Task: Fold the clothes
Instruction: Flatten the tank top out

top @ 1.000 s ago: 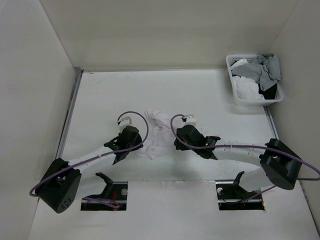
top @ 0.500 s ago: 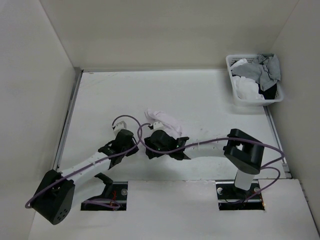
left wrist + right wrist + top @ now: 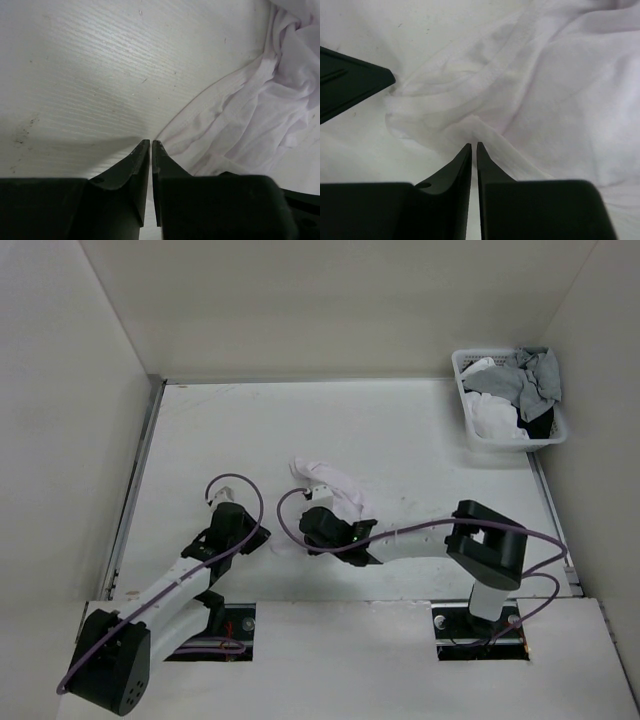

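We see the white garment (image 3: 330,480) lying crumpled on the bench (image 3: 400,440), a little left of the middle and nearer the front edge than the back. It forms a bunched strip running from a loose end at the upper left down toward the right arm's wrist. The left end effector (image 3: 151,142) is clenched, its two dark fingers drawn together to a thin slit. In its own camera the garment's stitched hem curves across the bench right up to the fingertips. We cannot tell whether any cloth is actually caught between them. The right end effector (image 3: 474,145) is also clenched, and here a raised ridge of the thin fabric runs straight into its tips, but no fold of the garment is between them. From above, both arms reach inward with their wrists near each other at the garment's lower left end. Well apart, in the far right corner, a white lattice basket (image 3: 465,410) holds a grey garment (image 3: 535,375) with other white and dark pieces.
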`<state>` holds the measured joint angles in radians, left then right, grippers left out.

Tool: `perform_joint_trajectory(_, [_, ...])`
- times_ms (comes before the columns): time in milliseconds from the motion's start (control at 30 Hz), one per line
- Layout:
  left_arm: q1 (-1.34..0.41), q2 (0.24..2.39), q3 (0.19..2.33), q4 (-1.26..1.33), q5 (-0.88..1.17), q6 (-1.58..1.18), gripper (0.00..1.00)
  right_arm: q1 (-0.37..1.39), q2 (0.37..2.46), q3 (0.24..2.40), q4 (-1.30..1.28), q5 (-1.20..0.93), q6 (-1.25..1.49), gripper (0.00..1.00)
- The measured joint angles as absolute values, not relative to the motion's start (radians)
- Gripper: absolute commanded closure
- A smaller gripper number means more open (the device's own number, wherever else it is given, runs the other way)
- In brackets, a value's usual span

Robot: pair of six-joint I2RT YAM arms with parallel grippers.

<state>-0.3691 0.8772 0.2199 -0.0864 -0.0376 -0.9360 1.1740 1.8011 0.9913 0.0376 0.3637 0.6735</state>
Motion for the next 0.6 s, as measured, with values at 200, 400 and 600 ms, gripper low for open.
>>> perform_joint_trajectory(200, [-0.406, 0.897, 0.218, -0.062, -0.030, -0.929, 0.62, 1.180, 1.576, 0.848, 0.044, 0.439, 0.708, 0.94])
perform_joint_trajectory(400, [-0.474, 0.917, 0.223, -0.046, -0.047, -0.925, 0.75, 1.184, 1.374, 0.725, 0.083, 0.474, 0.773, 0.77])
perform_joint_trajectory(600, [-0.532, 0.970, 0.240, -0.043, -0.076, -0.924, 0.93, 1.195, 1.583, 0.794, 0.090, 0.446, 0.751, 0.43])
